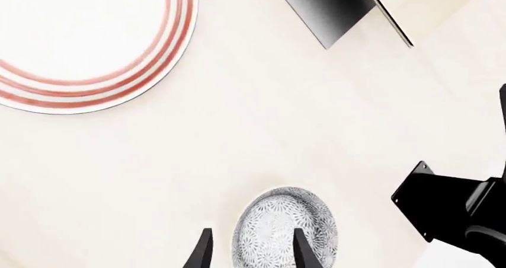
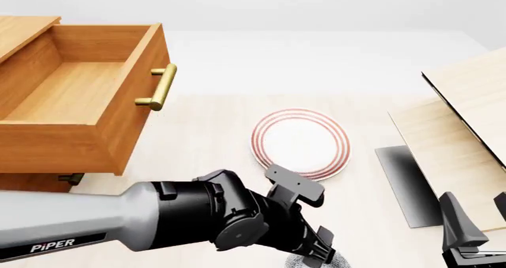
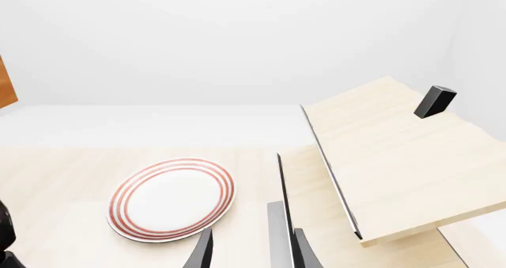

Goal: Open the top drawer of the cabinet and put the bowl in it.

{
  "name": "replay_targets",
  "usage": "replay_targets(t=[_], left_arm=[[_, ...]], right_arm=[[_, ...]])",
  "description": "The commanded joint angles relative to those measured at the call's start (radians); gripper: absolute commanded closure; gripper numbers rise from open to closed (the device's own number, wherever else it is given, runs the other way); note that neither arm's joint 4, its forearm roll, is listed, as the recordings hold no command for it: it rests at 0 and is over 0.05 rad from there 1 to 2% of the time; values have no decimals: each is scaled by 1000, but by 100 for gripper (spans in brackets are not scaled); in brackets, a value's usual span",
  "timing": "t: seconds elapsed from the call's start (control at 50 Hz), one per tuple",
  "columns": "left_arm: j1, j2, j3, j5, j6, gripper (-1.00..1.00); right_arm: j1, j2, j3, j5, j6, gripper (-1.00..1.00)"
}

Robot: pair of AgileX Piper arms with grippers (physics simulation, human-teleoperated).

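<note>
Far left: top drawer (image 2: 75, 96) of the cabinet (image 2: 32, 182) is pulled right out, empty inside, brass handle (image 2: 158, 87) facing right. Opening step looks done, so you're on the bowl pick.

Near centre: your left gripper (image 1: 249, 253) sits low at the near edge, arm reaching in from the left. The bowl (image 1: 286, 227) is right under it on the table (image 1: 237, 143), upright, near of the red-ringed plate (image 2: 300, 142) and clear of it. In the front view the arm hides nearly all of the bowl; only a speckled sliver shows at the bottom edge.

Claw state: left fingers are spread. In the wrist view one fingertip (image 1: 302, 250) lies over the bowl's inside, the other is outside the rim, so they straddle one wall. Holding nothing yet. Can't tell if the tips are touching the bowl.

To do it well: come straight down until the rim wall is well between the pads, then close gently. Grab the rim, not the whole bowl. Don't nudge it sideways. Lift level, go high enough to clear the drawer's front wall, then travel left and far.

Right: right gripper (image 3: 249, 247) is parked at the near right beside the pale wood furniture (image 2: 466, 125), fingers apart, nothing in them. Leave it there, out of the path.
</note>
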Motion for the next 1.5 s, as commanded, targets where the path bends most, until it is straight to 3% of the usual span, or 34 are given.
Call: replay_targets(t=[0.02,1.5], left_arm=[[5,1,38,-43,-18,-100],[-5,78,148,-226,-114,-100]], right_arm=[[0,-1,1,-1,0,-100],[0,0,1,-1,0,-100]])
